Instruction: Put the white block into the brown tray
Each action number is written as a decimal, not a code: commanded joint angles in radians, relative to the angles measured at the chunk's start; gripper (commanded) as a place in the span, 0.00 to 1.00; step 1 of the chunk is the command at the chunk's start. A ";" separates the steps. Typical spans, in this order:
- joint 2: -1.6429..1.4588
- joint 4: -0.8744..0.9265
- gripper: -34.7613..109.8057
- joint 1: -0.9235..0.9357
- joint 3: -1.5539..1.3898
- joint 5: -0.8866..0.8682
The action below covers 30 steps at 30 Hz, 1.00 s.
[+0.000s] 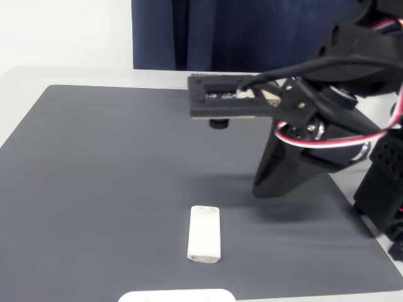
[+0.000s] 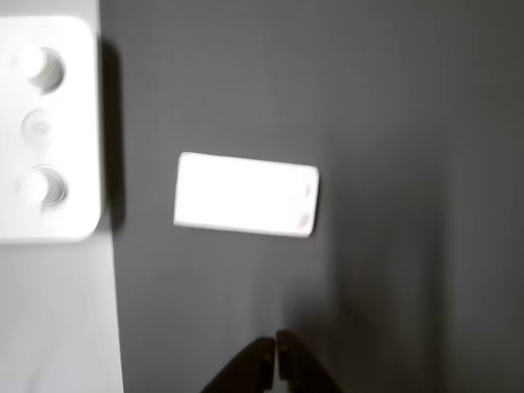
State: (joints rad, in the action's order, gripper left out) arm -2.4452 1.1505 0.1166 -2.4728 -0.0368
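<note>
Clearly untouched: white block (image 2: 246, 195) lies flat on the dark mat (image 1: 113, 163).
Likely light, stiff, smooth; pinch its long sides. End effector (image 2: 276, 352) clenched, empty.

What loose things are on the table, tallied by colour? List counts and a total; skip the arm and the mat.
White: 2, the white block and a wide flat white object with rounded corners.
Total: 2.
</note>
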 commanded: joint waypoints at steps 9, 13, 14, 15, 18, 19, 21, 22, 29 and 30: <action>0.302 -0.014 0.24 -0.011 0.259 -0.002; 0.407 -0.009 0.24 -0.014 0.333 0.006; 0.431 -0.009 0.24 -0.014 0.351 0.006; 0.453 -0.009 0.24 -0.015 0.370 0.008; 0.508 -0.009 0.24 -0.018 0.416 0.009; 0.523 -0.009 0.24 -0.018 0.428 0.009; 0.551 -0.008 0.24 -0.018 0.448 0.009; 0.561 -0.008 0.24 -0.020 0.456 0.008; 0.604 -0.008 0.24 -0.026 0.474 -0.002; 0.609 -0.002 0.24 -0.028 0.474 -0.006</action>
State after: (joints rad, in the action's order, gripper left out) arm -1.8346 1.1490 0.0966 -2.0417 -0.0322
